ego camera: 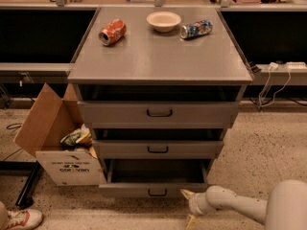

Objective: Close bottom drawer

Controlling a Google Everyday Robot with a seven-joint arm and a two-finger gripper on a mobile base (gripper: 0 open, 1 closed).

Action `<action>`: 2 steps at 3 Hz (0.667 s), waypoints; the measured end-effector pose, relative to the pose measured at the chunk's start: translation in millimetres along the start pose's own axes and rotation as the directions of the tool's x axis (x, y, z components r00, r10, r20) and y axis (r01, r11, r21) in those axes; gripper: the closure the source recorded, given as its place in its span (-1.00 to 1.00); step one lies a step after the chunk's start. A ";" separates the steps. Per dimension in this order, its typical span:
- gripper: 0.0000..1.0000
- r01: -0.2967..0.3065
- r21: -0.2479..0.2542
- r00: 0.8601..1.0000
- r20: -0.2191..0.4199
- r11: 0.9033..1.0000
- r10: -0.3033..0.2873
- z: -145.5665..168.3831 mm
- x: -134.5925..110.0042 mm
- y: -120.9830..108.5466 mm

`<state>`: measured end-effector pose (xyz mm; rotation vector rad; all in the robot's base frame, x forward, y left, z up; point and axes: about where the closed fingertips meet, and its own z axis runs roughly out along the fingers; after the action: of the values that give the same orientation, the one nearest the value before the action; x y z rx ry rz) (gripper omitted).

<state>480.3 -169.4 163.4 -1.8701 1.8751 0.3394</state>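
Grey metal desk (158, 63) with three drawers under its front edge. The bottom drawer (129, 190) stands partly pulled out: its plain grey front sits forward of the middle drawer (192, 148) above, and its dark interior is open to view from above. Its small dark handle (157, 192) is at the centre of the front. The middle drawer and the top drawer (115, 113) also show dark gaps above their fronts. The gripper (186, 207) is low to the floor, below the desk's front right corner and just beside the right end of the bottom drawer's front. Its two pale fingers (185, 193) are spread apart and hold nothing; the upper one lies against or very close to the lower right part of the drawer front, and contact cannot be confirmed. The white arm (235, 206) runs in from the lower right. On the desk top: a red can (112, 32) lying on its side toward the rear left corner, a pale bowl (164, 21) at the middle of the rear edge, and a blue can (196, 29) on its side toward the rear right corner. An open cardboard box (50, 133) holding crumpled wrappers stands on the floor beside the left edge.
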 end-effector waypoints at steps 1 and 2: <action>-1.00 0.000 0.000 1.000 0.000 1.000 0.000 0.0 0.0 0.0; -0.74 0.001 0.004 1.000 0.003 1.000 -0.001 0.6 -0.5 0.5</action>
<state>479.9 -168.7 163.1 -1.8667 1.8718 0.3378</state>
